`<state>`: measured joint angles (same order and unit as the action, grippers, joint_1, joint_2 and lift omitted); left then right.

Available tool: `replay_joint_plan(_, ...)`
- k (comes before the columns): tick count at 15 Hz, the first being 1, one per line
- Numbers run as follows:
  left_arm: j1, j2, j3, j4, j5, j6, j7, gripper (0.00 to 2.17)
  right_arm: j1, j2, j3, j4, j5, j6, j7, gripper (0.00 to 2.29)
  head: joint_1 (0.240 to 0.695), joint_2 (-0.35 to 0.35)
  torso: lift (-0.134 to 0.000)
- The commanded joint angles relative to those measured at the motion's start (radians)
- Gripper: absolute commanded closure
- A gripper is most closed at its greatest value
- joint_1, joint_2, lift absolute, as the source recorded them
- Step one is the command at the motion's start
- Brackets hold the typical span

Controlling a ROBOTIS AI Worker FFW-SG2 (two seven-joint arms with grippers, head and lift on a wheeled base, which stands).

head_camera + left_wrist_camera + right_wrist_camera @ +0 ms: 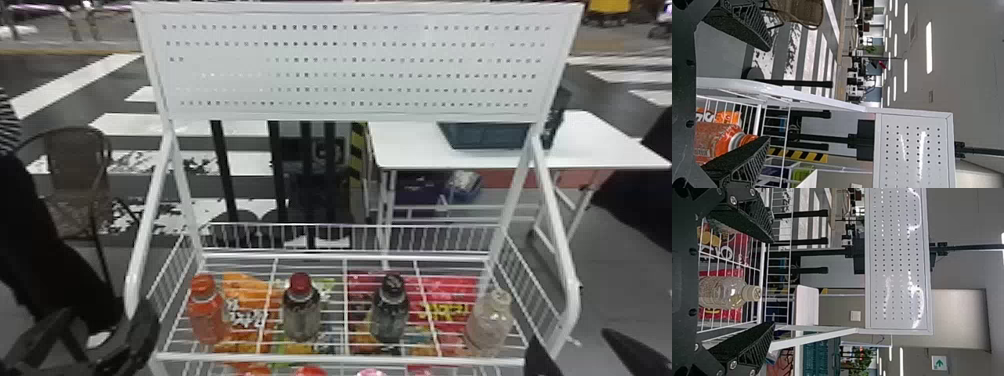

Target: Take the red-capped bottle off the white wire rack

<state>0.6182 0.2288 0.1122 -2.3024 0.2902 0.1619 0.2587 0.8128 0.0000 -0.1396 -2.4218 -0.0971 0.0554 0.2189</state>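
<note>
The red-capped bottle (301, 310) stands upright on the shelf of the white wire rack (345, 357), second from the left among the bottles. At the bottom left corner my left gripper (92, 332) is open, outside the rack's left side post. My right gripper (582, 352) stands open at the bottom right, by the rack's right front corner. In the left wrist view, the left gripper (768, 94) has one finger in front of the orange bottle (719, 141). In the right wrist view, a clear bottle (727, 292) stands behind the gap of the right gripper (772, 282).
An orange bottle (207, 312), a black-capped bottle (390, 310) and a clear bottle (490, 322) share the shelf. Colourful packets (450, 300) show through its wires. A perforated panel (350, 65) rises above. Behind are a white table (410, 147) and a chair (77, 165).
</note>
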Motion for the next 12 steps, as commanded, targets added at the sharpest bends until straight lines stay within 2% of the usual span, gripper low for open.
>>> replay_joint_plan(1,0.0,0.0,0.0,0.0,0.0,0.0,0.001,0.09,0.0,0.001,-0.002,-0.003,0.001,0.002,0.0,0.15,0.499,0.0,0.0)
replay_joint_plan(12,0.006,-0.008,-0.014,0.008,-0.01,-0.006,0.001,0.09,-0.006,0.001,0.0,-0.002,0.002,0.008,0.0,0.15,0.499,0.0,0.0)
